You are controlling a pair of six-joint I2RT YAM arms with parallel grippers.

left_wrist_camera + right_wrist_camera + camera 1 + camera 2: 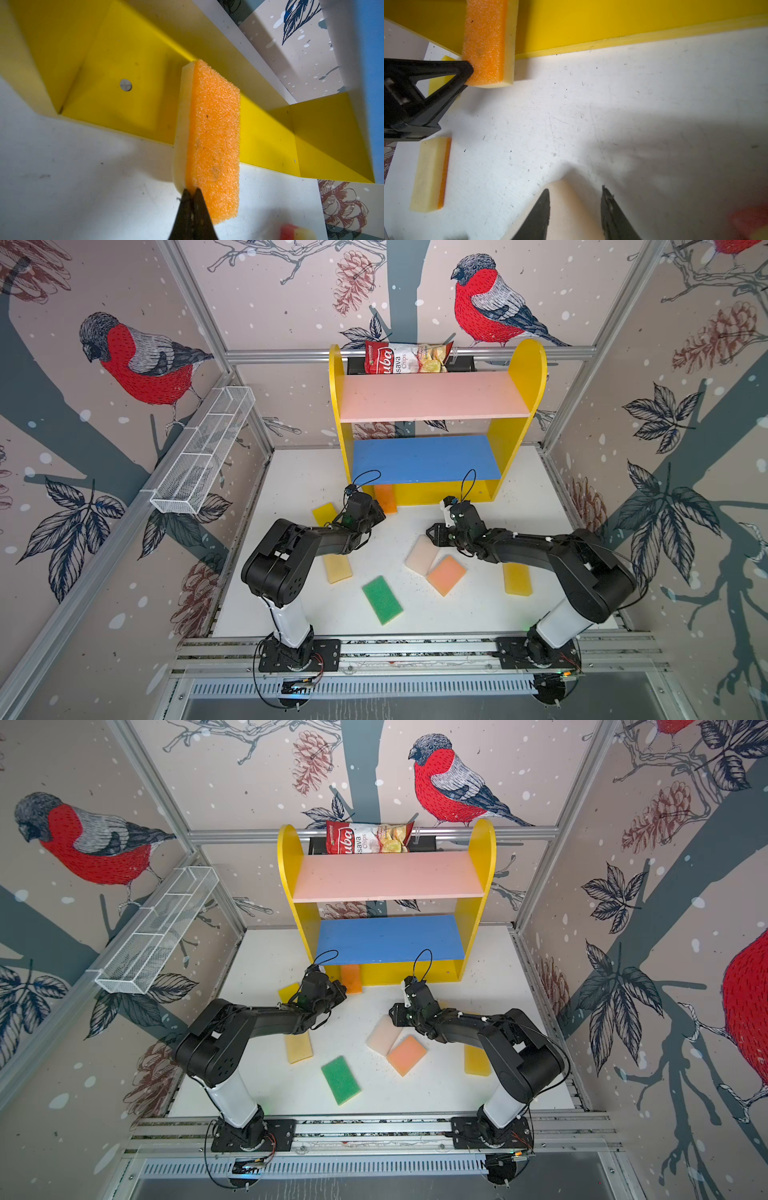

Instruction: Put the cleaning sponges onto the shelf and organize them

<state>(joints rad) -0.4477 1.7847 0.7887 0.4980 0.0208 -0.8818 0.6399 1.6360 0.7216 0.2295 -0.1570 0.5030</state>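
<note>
Touching L claw [192,190], shelf [270,135]: orange sponge [214,135]

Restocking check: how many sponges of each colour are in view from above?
yellow sponges: 2
pale yellow sponge: 1
orange sponge: 1
green sponge: 1
cream sponge: 1
salmon sponge: 1
Total: 7 in view
</note>
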